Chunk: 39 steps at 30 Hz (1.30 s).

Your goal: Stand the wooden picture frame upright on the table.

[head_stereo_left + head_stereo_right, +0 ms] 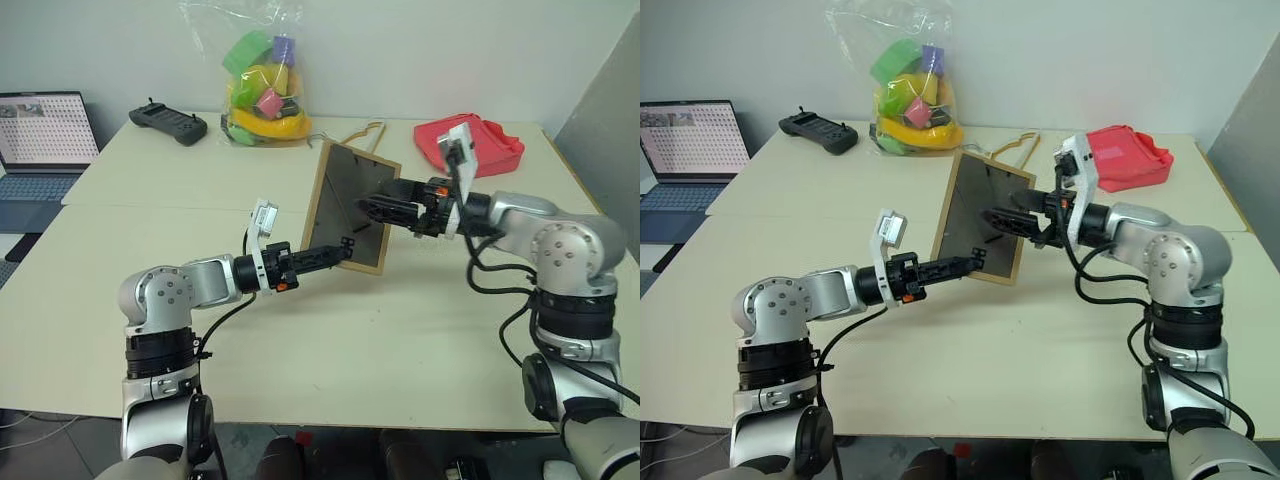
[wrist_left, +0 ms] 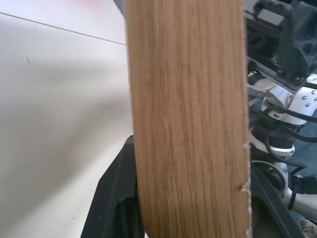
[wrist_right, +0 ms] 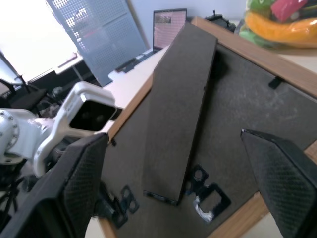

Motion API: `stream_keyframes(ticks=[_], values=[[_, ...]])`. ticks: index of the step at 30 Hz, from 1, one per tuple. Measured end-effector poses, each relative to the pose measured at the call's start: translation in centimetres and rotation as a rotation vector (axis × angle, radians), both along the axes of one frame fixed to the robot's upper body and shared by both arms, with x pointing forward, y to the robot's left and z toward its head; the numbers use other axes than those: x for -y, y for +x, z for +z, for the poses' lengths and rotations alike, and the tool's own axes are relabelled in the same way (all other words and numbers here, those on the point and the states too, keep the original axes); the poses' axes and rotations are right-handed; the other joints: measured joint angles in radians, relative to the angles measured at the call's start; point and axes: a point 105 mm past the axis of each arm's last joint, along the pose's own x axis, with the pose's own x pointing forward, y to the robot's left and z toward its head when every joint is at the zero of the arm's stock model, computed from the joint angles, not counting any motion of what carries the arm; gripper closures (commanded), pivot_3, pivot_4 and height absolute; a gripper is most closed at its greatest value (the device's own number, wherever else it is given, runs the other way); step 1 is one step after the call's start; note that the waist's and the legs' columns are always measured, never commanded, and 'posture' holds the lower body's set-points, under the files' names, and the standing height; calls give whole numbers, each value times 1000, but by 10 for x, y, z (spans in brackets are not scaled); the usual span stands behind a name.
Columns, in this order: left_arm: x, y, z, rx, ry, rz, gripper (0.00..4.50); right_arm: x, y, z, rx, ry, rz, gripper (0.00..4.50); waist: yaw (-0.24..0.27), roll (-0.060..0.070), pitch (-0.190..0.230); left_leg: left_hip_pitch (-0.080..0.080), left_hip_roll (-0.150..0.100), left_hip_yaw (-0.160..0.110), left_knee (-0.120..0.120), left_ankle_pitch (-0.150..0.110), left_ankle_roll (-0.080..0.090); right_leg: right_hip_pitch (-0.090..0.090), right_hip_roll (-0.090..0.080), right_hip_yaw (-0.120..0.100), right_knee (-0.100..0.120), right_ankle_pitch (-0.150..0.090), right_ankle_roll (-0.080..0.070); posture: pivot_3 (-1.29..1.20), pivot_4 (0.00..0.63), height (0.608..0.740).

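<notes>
The wooden picture frame (image 1: pixel 340 185) is held nearly upright above the middle of the table (image 1: pixel 400 330), leaning a little, with its dark back panel facing me. My left gripper (image 1: pixel 345 247) is shut on the frame's lower edge; in the left wrist view the light wood (image 2: pixel 188 124) sits between its two black fingers. My right gripper (image 1: pixel 367 208) is open, level, right at the back panel. In the right wrist view its fingers (image 3: pixel 79 183) spread wide on either side of the dark stand (image 3: pixel 181 99) and do not touch it. The frame's front is hidden.
At the back of the table are a clear bag of coloured toys (image 1: pixel 262 85), a black controller (image 1: pixel 168 123), a wooden hanger (image 1: pixel 365 132) and a red cloth item (image 1: pixel 470 145). A laptop (image 1: pixel 40 140) sits off the left edge. A seam (image 1: pixel 150 207) crosses the tabletop.
</notes>
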Motion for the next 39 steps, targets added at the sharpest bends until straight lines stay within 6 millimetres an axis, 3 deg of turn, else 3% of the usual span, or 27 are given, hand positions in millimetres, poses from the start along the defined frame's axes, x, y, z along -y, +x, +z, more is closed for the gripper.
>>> stream_keyframes(ticks=[5,9,13,20,23,26,29,33,36,39], values=[[-3,-2,-4,-15,0,9,3184,-12,6,0,26,18,-3,25,-1,0,0,-1,0,1,-1,0,-1,-2,0,1,0,0,0,0,150,740],[-2,-5,-4,-12,-8,-8,3184,-30,-14,3,46,12,123,25,0,0,0,-2,1,1,-2,1,-2,-3,0,1,0,0,0,0,150,740],[-6,-4,-3,0,-1,10,3184,-29,-31,8,87,-5,179,25,2,0,0,-2,0,1,-2,0,-1,-3,0,1,0,0,0,0,150,740],[-1,-9,-6,-16,-3,-29,3184,-8,-47,6,35,-1,234,25,2,0,0,-1,0,1,-2,0,0,-3,0,1,0,0,0,0,150,740],[-3,-8,-5,-24,-15,-24,3184,11,-45,-8,15,-64,188,25,5,0,0,-2,0,1,-2,0,0,-3,0,1,-1,0,0,0,150,740],[-6,-7,3,-41,-62,-23,3184,43,-29,-17,91,-174,36,25,6,-1,0,-2,0,2,-2,0,0,-3,0,2,-1,0,0,0,150,740],[-9,-7,11,-76,-105,-38,3184,75,-16,-19,287,-331,-92,25,8,-2,1,-2,-1,2,-3,0,0,-3,0,2,-2,-1,1,0,150,740],[-9,-11,12,-162,-134,-98,3184,99,-5,-34,816,-697,-168,25,4,-3,1,-1,-1,4,-4,0,-1,-3,0,3,-3,-1,2,0,150,740],[-12,-14,12,-194,-128,-122,3184,93,-4,-37,1323,-950,-153,25,-8,-3,2,-2,0,10,-4,3,-5,-10,0,9,2,-1,2,0,150,740],[-10,-15,16,-216,-132,-158,3184,75,-4,-22,1686,-981,-101,25,-13,-3,2,-1,0,10,-4,6,-10,-12,0,10,7,-1,1,0,150,740]])
